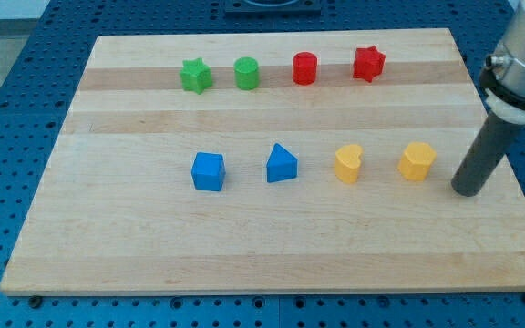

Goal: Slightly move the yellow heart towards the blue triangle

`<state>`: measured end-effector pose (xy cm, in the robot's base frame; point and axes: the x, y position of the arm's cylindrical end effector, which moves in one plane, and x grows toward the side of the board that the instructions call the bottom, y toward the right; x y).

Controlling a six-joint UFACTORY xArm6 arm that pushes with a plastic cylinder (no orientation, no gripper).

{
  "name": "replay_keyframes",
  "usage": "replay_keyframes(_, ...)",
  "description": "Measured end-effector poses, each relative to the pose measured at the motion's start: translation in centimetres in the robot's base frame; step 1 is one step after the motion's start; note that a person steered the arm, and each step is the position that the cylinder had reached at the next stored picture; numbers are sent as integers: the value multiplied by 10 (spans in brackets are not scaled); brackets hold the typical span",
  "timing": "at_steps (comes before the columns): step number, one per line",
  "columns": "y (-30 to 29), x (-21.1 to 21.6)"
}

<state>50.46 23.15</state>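
The tool here is a straight dark rod with no jaws to part or close, so it clamps on nothing; my tip (468, 189) rests on the counter (262, 246) near the view's right edge, touching no block.

The yellow heart (348, 164) lies in the lower row of blocks, well to the view's left of my tip. Between the two stands another yellow block (417, 161), whose exact shape I cannot make out. That yellow block is the nearest thing to my tip, just beside it on the view's left, with a narrow strip of bare wood showing between them.

The blue triangle (281, 164) sits just to the view's left of the yellow heart, apart from it, with a gap of counter between. Further to the view's left in the same row is a blue cube (208, 171), also standing clear of its neighbour.

So along the lower row, from the view's left to the view's right, the order is: blue cube, blue triangle, yellow heart, yellow block, then my tip.

Toward the view's top runs a second row, well apart from the lower one. It holds a green star (195, 76), a green cylinder (247, 73), a red cylinder (304, 68) and a red star (368, 64), each separate from the next. All of them lie far from my tip.
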Motion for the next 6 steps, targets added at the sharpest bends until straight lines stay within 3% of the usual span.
replay_keyframes(5, -125, -34)
replay_keyframes(6, -116, -20)
